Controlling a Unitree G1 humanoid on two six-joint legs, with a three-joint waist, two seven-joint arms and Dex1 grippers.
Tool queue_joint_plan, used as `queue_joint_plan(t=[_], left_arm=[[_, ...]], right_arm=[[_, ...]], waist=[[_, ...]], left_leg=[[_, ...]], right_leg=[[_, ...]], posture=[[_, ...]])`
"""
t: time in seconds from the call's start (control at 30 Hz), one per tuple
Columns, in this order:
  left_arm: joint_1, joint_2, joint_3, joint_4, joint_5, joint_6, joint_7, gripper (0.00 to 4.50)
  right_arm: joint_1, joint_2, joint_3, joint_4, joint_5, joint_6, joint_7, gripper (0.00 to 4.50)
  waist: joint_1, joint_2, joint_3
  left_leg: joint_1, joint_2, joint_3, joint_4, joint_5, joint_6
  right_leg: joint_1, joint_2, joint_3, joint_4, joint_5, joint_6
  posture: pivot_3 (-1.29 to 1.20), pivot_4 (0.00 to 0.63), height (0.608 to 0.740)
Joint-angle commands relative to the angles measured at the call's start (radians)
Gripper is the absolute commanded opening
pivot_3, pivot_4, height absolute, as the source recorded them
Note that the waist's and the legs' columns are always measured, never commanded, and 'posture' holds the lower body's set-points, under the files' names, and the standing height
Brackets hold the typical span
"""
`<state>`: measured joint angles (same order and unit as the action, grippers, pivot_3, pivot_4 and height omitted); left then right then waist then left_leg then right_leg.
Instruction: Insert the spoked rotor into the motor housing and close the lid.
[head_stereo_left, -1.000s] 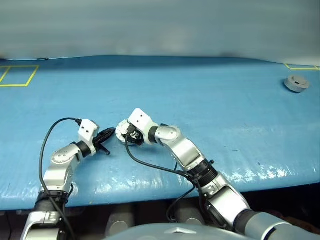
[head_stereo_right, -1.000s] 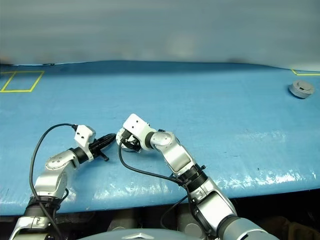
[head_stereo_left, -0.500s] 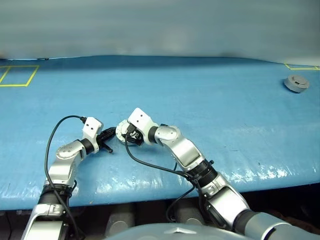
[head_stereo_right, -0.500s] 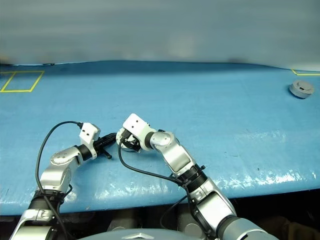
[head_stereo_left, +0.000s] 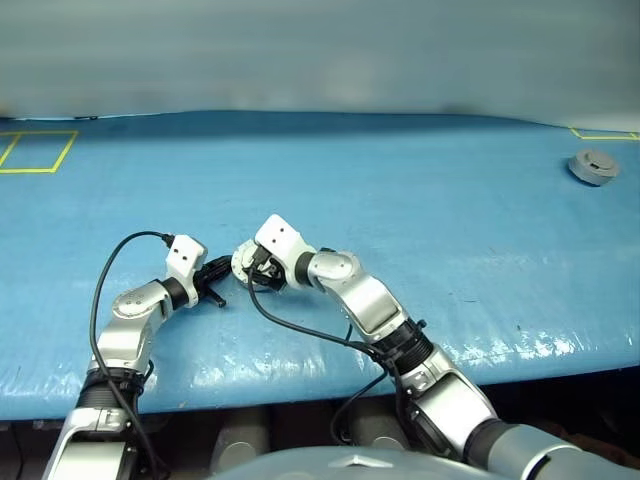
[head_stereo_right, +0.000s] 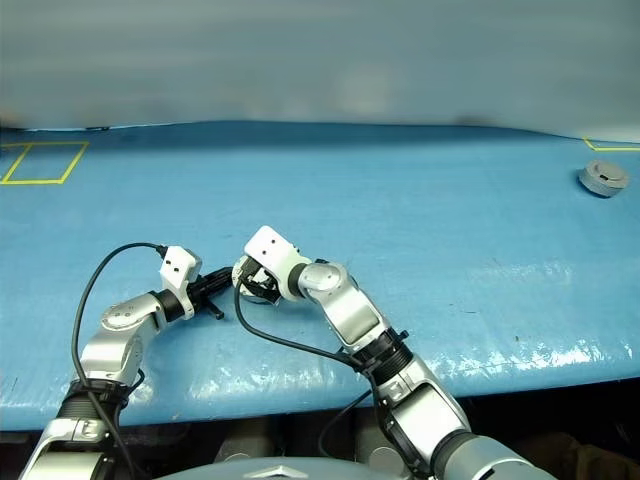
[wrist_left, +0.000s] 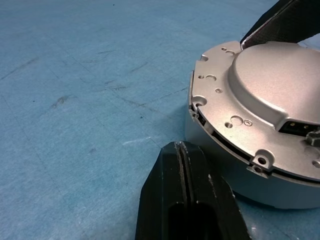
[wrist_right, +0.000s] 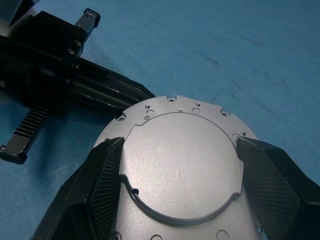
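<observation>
Lid seated on motor housing, held across its raised centre by the right gripper.
The blue table (head_stereo_left: 420, 200) carried the motor housing (wrist_left: 235, 172) near its front edge, flat, round axis vertical, lid (wrist_right: 177, 170) plain face up. The right gripper (wrist_right: 180, 187) grasped the lid's raised centre, one finger each side. The left gripper (wrist_left: 181, 155) was clenched empty, tips just beside the housing wall. A small grey disc (head_stereo_left: 592, 166) lay well apart at far right.

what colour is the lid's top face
Plain smooth silver-grey round metal lid, with small holes around its rim; clearest in the right wrist view.
</observation>
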<state>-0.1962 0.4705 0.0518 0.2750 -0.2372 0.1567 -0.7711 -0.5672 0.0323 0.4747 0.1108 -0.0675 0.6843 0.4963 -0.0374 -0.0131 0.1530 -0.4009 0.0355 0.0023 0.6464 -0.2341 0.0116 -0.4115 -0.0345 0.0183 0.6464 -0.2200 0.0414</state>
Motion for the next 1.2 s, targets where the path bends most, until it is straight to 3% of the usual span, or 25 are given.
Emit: queue_joint_plan(t=[0.03, 0.23, 0.47, 0.83, 1.2], left_arm=[[-0.009, -0.002, 0.007, 0.001, -0.008, -0.026, -0.015, 0.05], [-0.008, -0.003, 0.007, 0.007, -0.007, -0.032, -0.015, 0.05], [-0.003, -0.004, 0.010, 0.012, -0.008, -0.038, -0.015, 0.05], [0.000, -0.004, 0.009, 0.017, -0.009, -0.047, -0.021, 0.05], [-0.006, -0.003, 0.007, 0.026, -0.007, -0.052, -0.026, 0.05]], right_arm=[[0.006, 0.018, -0.010, 0.002, 0.018, 0.061, -0.007, 3.25], [0.018, 0.008, 0.013, -0.017, 0.012, 0.064, 0.001, 3.25], [0.047, -0.046, 0.082, -0.014, -0.031, -0.062, 0.013, 3.25], [0.044, -0.025, 0.048, 0.044, -0.042, -0.071, -0.024, 3.25], [0.004, -0.042, 0.032, 0.132, -0.015, -0.175, 0.073, 3.25]], waist=[[0.000, 0.000, 0.000], [0.000, 0.000, 0.000], [0.000, 0.000, 0.000], [0.000, 0.000, 0.000], [-0.001, 0.000, 0.000]], left_leg=[[0.000, 0.000, 0.000, 0.000, 0.000, 0.000], [0.000, 0.000, 0.000, 0.000, 0.000, 0.000], [-0.001, 0.000, 0.000, 0.000, 0.000, 0.000], [-0.001, 0.000, 0.000, 0.000, 0.000, -0.001], [0.000, 0.000, 0.000, 0.000, 0.000, -0.001]], right_leg=[[0.000, 0.000, 0.000, 0.000, 0.000, 0.000], [0.000, 0.000, 0.000, 0.000, 0.000, 0.000], [0.000, -0.001, 0.000, -0.001, 0.000, 0.000], [0.000, 0.000, 0.000, -0.001, 0.000, 0.000], [0.000, 0.000, 0.000, 0.000, 0.000, 0.000]], posture=[[0.00, 0.150, 0.740], [0.00, 0.150, 0.740], [0.00, 0.150, 0.740], [0.00, 0.150, 0.740], [0.00, 0.150, 0.740]])
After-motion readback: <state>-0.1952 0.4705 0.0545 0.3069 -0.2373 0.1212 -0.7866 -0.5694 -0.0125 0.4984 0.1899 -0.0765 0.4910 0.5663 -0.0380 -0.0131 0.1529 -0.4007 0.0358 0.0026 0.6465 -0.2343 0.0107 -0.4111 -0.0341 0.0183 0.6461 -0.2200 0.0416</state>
